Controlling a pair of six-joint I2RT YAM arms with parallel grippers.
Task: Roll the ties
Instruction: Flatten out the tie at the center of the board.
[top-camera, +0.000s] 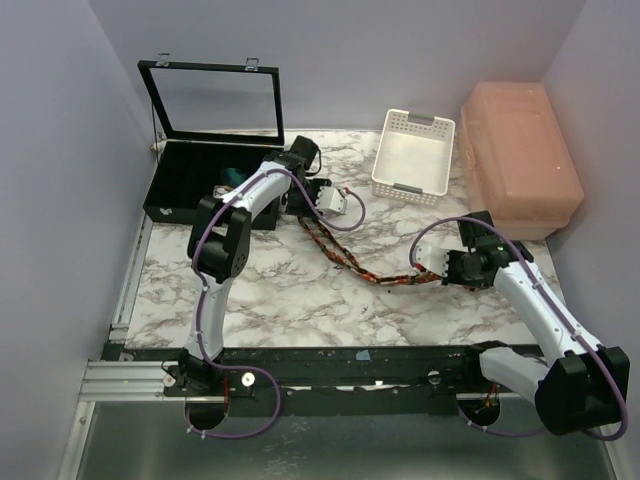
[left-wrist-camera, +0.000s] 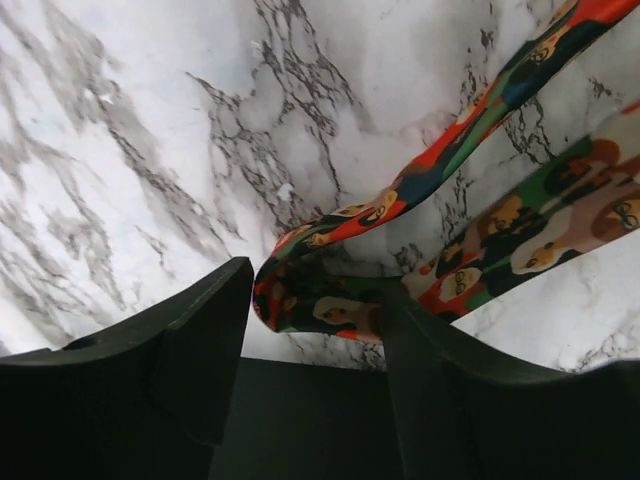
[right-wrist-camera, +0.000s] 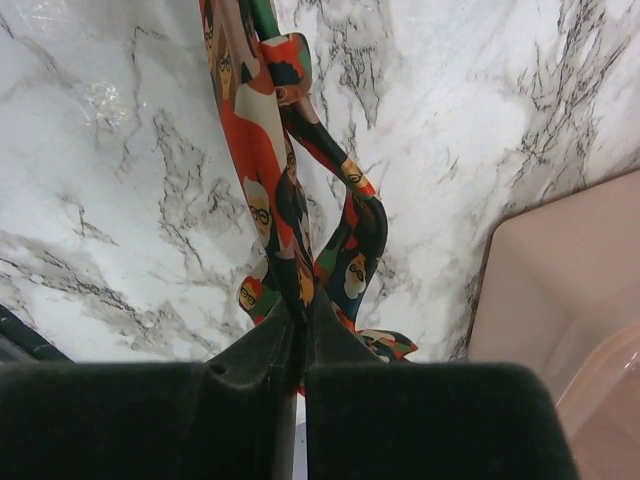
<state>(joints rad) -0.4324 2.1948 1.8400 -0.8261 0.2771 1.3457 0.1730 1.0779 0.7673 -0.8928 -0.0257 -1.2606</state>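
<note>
Fingers first: my right gripper is clenched on one end of the long narrow necktie, dark fabric printed in red, orange and yellow. The cloth is pinched between the pads and bunches in loops just beyond them. My left gripper stands released. Its two black fingers are spread either side of the tie's folded other end, which lies flat on the white marble-patterned table.

I count one printed tie out on the table, running slack from about eleven o'clock of the centre to four o'clock, between my two grippers. One teal tie, only a scrap of it showing, lies inside the one black hinged case with an upright glass lid at ten o'clock. One white slotted plastic basket sits at one o'clock. One pink translucent plastic box sits just beside it at two o'clock.
</note>
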